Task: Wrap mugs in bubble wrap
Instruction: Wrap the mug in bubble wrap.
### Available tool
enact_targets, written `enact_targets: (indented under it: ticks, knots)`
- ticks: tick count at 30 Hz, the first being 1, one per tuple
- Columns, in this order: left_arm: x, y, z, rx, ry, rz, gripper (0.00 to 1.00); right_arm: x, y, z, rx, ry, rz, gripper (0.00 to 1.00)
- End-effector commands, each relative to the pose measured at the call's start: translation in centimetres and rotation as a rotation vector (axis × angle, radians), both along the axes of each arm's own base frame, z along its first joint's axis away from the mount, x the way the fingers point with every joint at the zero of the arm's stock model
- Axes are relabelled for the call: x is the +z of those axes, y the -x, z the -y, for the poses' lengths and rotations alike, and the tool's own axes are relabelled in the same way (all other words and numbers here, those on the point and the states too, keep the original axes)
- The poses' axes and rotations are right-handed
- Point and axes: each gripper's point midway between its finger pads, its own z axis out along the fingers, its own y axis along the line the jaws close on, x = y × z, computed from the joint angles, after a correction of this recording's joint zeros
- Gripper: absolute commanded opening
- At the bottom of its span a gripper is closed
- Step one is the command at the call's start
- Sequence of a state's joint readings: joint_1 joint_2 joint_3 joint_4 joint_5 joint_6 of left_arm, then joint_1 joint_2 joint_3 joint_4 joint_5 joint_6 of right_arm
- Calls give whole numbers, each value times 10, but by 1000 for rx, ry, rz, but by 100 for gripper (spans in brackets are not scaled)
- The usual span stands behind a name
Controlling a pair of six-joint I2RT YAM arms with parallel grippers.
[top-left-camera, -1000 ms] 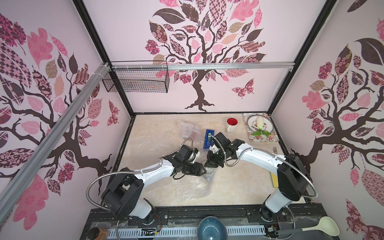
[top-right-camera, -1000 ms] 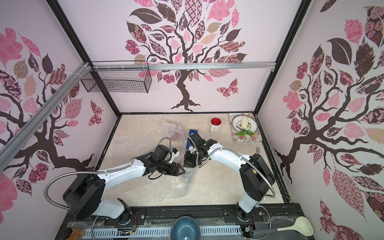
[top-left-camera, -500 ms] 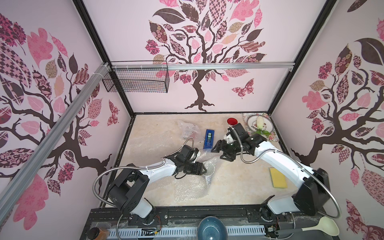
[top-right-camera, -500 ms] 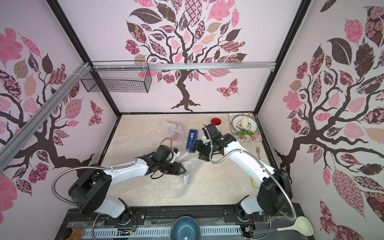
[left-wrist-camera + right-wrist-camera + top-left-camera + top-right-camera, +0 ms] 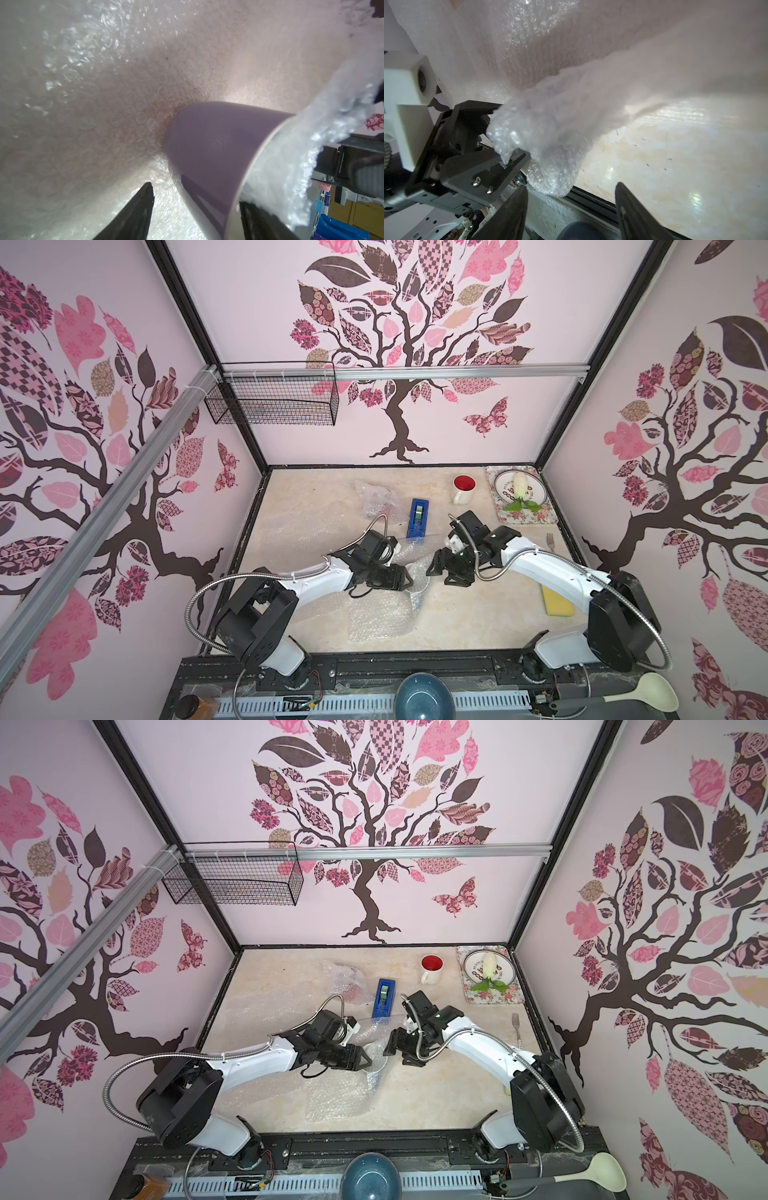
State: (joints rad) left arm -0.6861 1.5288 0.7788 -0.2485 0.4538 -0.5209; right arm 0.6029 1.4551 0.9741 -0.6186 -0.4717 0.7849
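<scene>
Open table (image 5: 478, 616) beside bubble wrap (image 5: 378, 620)

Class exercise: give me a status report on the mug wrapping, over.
Left gripper open, straddling lavender mug. Right gripper open, empty. Bubble wrap bunched over the mug's mouth, near side bare. Blue tape dispenser apart, not obstructing.

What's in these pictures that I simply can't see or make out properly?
- Handle of the lavender mug: not shown in the left wrist view; in both top views the bubble wrap veils the mug.
- Whether the left gripper presses the mug: the left wrist view's edge cuts off its fingers.
- Wrapped bundle at the back: crumpled wrap blurs the reddish thing inside.
- Plate lettering: too small.
</scene>
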Motion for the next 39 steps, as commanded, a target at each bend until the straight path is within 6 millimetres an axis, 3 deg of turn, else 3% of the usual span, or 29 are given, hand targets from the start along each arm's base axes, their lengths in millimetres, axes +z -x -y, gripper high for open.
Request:
enact_targets:
  ticks: [1, 5, 8, 9, 11, 13, 15, 17, 20, 28, 34, 39]
  knots:
    - [18, -7, 6, -25, 17, 41, 66, -9, -4, -16, 41, -17, 22, 67]
    - [23, -8, 7, -21, 26, 45, 65, -38, 4, -6, 53, 80, -28, 61]
    - [50, -24, 0, 33, 61, 73, 65, -63, 9, 11, 60, 206, -57, 54]
    - [65, -34, -7, 74, 73, 95, 65, -67, 8, 13, 61, 222, -52, 53]
    - [86, -53, -41, 210, 26, 119, 66, -69, 2, 11, 61, 234, -23, 52]
    - [92, -60, -81, 307, -75, 143, 69, -68, -4, 10, 68, 251, -2, 52]
    - [80, -58, -113, 338, -150, 111, 70, -64, -10, 9, 72, 268, 16, 52]
    - [52, -54, -141, 366, -211, 34, 69, -59, -15, 8, 68, 272, 34, 52]
    - [28, -65, -164, 386, -259, 4, 65, -53, -18, 6, 68, 268, 37, 52]
    - [-6, -110, -164, 367, -247, -31, 55, -50, -16, 3, 72, 260, 39, 50]
    - [-32, -109, -165, 380, -272, -108, 52, -48, -19, 0, 71, 248, 45, 49]
    - [-21, -111, -150, 378, -168, -93, 46, -46, -23, -4, 76, 246, 52, 48]
